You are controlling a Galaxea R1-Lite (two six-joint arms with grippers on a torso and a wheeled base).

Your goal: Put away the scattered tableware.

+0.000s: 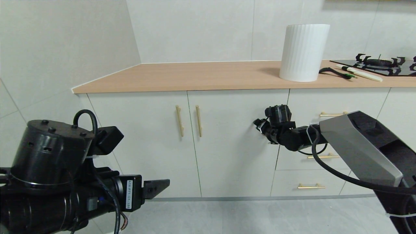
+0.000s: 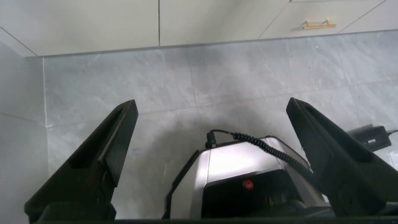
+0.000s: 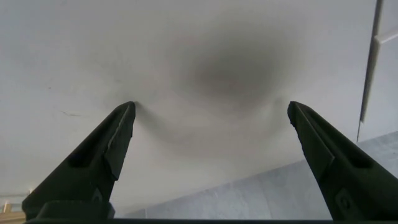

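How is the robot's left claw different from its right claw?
The left claw sits low, with the grey floor in front of it, while the right claw is held higher and faces a white cabinet door. The left claw has open space ahead; the right claw's tips are short of the door, not touching it. Both claws are black, wide open and holding nothing.

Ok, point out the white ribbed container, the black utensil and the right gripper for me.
white ribbed container [image 1: 304, 52], head view, middle of its side wall.
black utensil [image 1: 334, 72], head view, along its handle.
right gripper [image 3: 211, 112], right wrist view, midway between its fingertips.
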